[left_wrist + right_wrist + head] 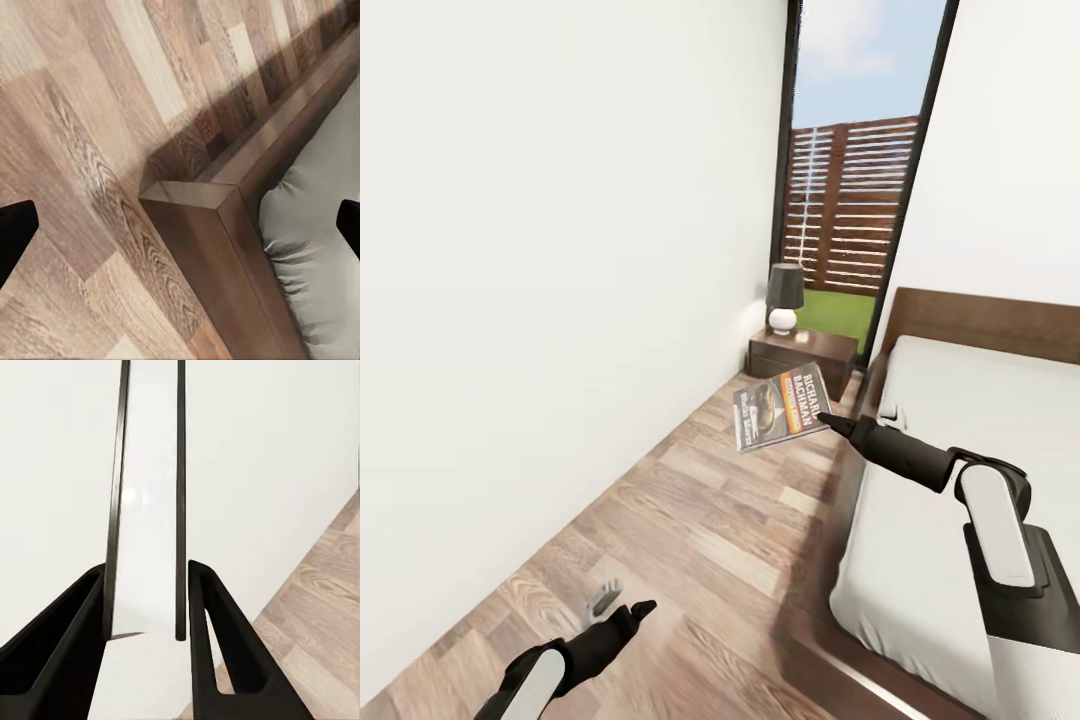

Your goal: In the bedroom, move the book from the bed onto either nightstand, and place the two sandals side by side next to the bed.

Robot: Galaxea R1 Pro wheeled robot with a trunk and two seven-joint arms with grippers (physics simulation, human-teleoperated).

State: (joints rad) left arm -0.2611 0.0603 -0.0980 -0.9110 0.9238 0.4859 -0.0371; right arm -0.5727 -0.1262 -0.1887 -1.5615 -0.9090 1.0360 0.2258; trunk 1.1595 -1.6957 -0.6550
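Note:
The book (782, 407), dark-covered with an orange picture and white lettering, hangs in the air over the wood floor beside the bed (970, 440). My right gripper (838, 424) is shut on its edge; in the right wrist view the book (148, 510) stands edge-on between the two black fingers (217, 652). The nightstand (803, 363) stands beyond the book, by the window, with a lamp on it. My left gripper (635, 610) hangs low over the floor, and in the left wrist view its fingertips (15, 232) stand wide apart, open, over the bed's foot corner (202, 199).
A dark-shaded lamp with a white base (784, 297) occupies the nightstand's left side. A white wall (560, 250) runs along the left of a narrow floor strip (700, 520). The tall window (850, 170) shows a slatted fence and grass.

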